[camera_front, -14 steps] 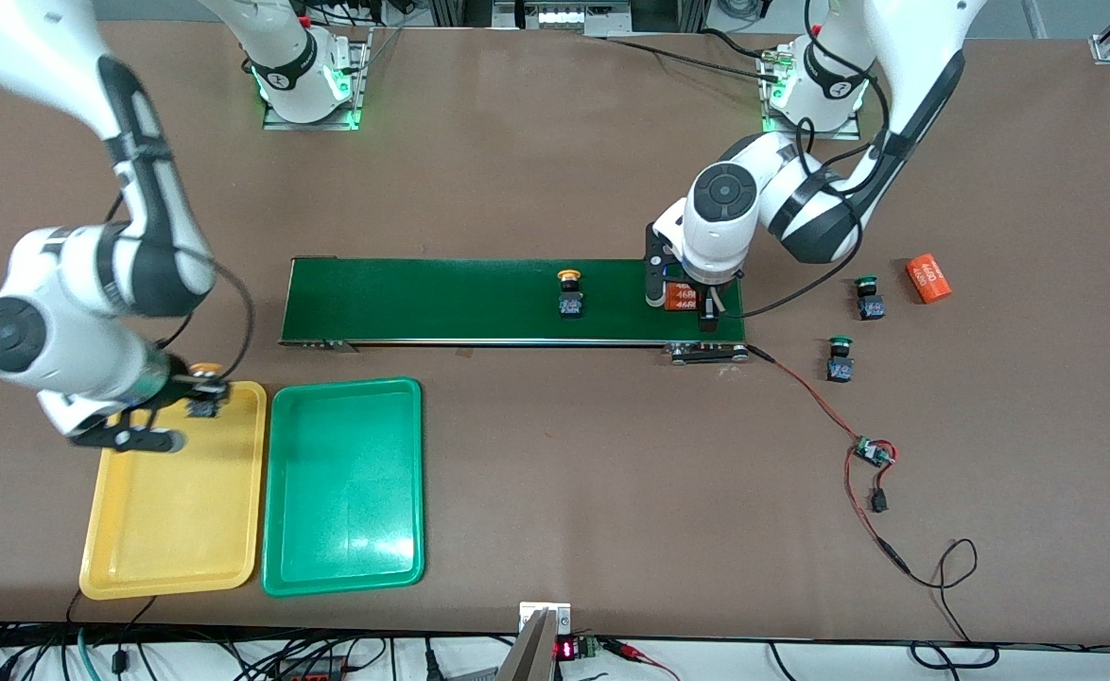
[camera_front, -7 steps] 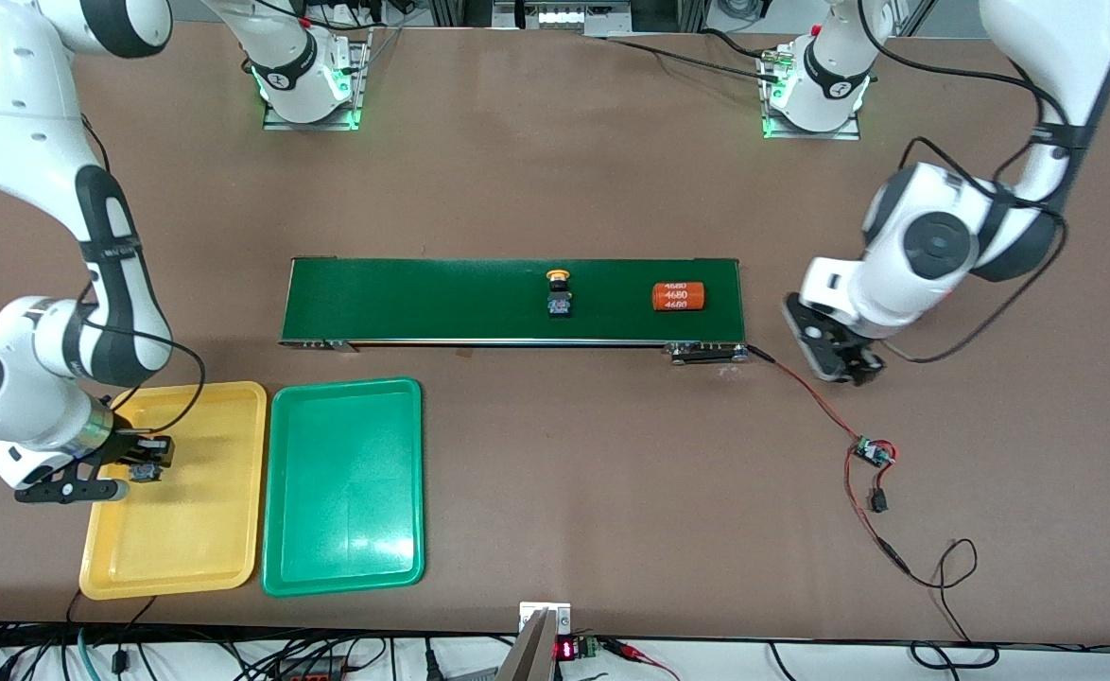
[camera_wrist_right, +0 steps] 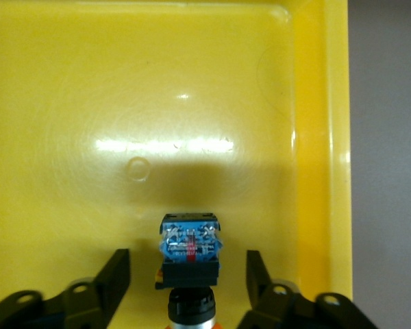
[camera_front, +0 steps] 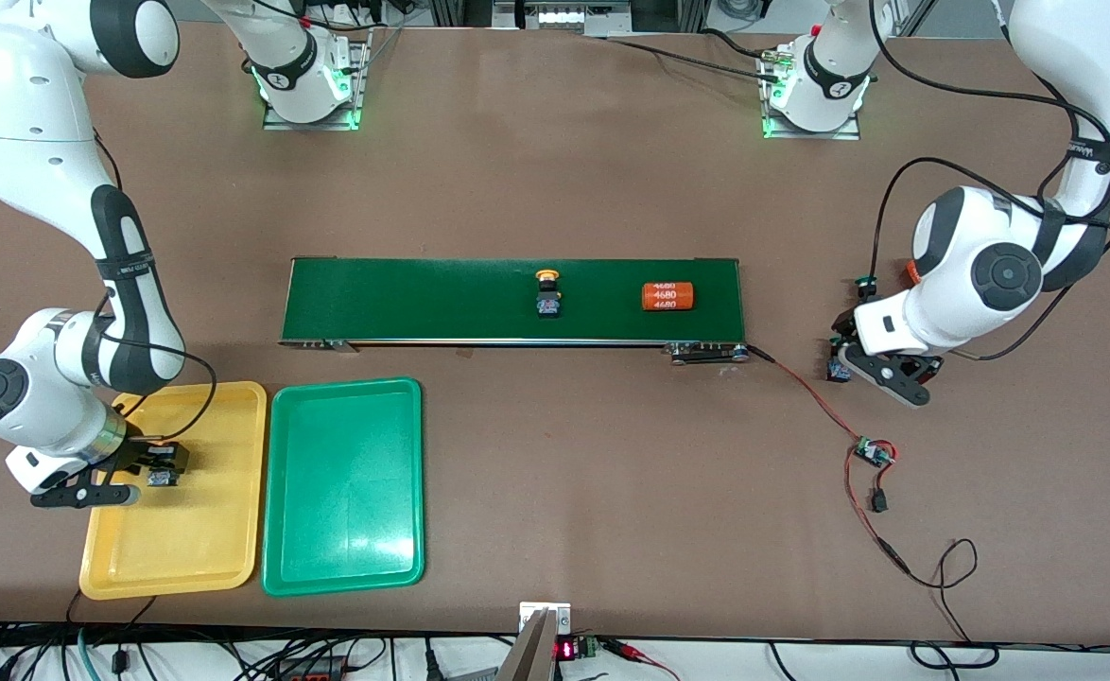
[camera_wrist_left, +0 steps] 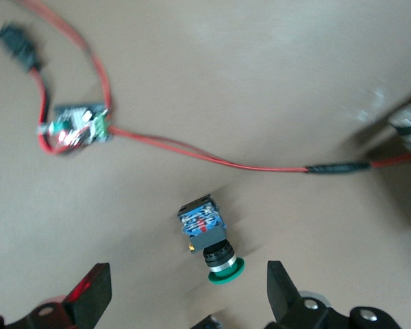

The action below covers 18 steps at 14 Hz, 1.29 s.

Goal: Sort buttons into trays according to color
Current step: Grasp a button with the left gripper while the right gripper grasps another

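Brown table [camera_front: 555,492]: the right gripper [camera_wrist_right: 188,274] hangs spread over the yellow tray [camera_front: 186,539], a button [camera_wrist_right: 190,250] loose between its fingers; the left gripper [camera_wrist_left: 185,298], spread, straddles a green-capped button [camera_wrist_left: 209,236] by the red wire [camera_wrist_left: 192,147]

A broad brown table [camera_front: 536,170] fills the scene; tangled cables [camera_front: 234,657] run along its near edge, evenly lit.
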{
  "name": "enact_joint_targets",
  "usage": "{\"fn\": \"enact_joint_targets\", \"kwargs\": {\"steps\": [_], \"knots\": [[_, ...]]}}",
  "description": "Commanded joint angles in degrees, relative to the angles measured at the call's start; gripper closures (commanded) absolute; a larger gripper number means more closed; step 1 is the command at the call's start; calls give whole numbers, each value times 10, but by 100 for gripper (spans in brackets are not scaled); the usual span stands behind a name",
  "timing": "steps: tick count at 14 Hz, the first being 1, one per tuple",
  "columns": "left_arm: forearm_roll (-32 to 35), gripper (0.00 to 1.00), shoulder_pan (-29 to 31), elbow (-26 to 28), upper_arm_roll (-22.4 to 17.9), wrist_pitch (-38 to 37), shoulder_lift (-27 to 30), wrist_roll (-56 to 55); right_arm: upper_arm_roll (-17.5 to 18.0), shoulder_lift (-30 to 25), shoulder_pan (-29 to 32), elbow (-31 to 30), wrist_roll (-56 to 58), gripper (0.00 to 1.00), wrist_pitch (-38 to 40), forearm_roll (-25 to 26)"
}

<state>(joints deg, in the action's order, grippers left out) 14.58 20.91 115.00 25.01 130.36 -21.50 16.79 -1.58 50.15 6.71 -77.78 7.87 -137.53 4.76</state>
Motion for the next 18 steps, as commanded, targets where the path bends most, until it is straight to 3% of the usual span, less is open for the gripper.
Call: {"fn": "enact_joint_targets", "kwargs": {"steps": [1,4,6,8,12,18], "knots": [[-11,0,-9,-28,-10,-1,-32,-97,4,-37,-5,5,-1,7,82,-9],[-10,0,-10,-39,-16,3,-67,-169,6,-102,-30,-4,-71,6,211,-39],[-8,0,-10,-39,-20,9,-76,-190,27,-140,-35,-30,-87,6,251,-66],[-6,0,-8,-39,-22,23,-88,-191,40,-206,-38,-124,-101,6,210,-105],[-2,0,-9,-37,-30,38,-107,-189,45,-332,-109,-319,-196,6,114,-101],[-3,0,-11,-23,-29,38,-128,-189,43,-335,-267,-337,-371,4,104,-94]]}}
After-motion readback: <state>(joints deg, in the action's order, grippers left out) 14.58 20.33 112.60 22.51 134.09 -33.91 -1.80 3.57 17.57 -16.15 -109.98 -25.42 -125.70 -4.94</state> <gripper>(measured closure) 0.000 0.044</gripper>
